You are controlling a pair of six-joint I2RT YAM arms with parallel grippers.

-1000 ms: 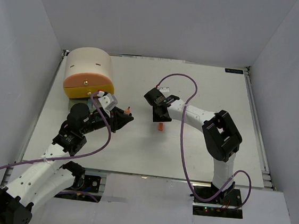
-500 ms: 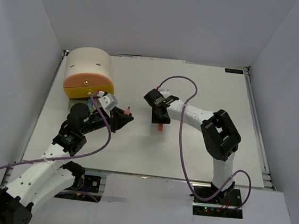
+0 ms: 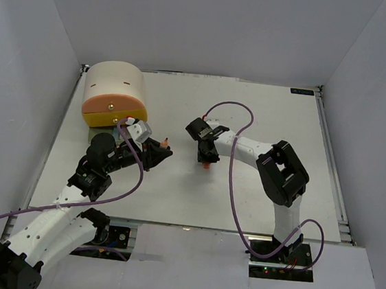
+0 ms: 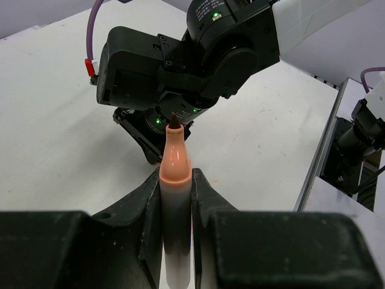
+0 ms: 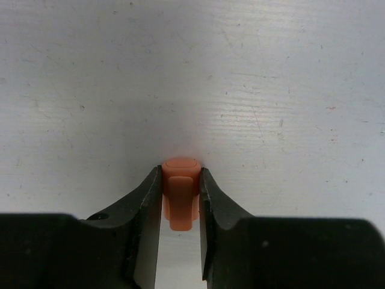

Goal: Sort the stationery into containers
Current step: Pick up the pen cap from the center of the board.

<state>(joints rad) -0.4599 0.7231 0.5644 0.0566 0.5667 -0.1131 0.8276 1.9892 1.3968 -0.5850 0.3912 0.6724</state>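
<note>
My left gripper [image 3: 159, 148] is shut on a grey marker [image 4: 175, 174] with an orange collar and a bare dark nib; the marker points up. A short orange marker cap [image 5: 180, 191] lies on the white table [image 3: 278, 119]. My right gripper [image 5: 180, 178] is down over it, both jaws pressed against the cap's sides. From the top view the cap [image 3: 207, 164] peeks out just below the right gripper [image 3: 206, 158]. The beige half-cylinder cabinet [image 3: 114, 81] stands at the back left, its peach-orange drawer [image 3: 107, 103] above a yellow drawer [image 3: 103, 116].
White walls close in the table on the left, back and right. A purple cable [image 3: 234, 183] loops from the right arm over the table. The left arm's wrist sits just in front of the cabinet's drawers.
The right gripper has moved nearer and lower onto the orange cap, and its jaws have closed in on it. The left arm and its marker have not moved.
</note>
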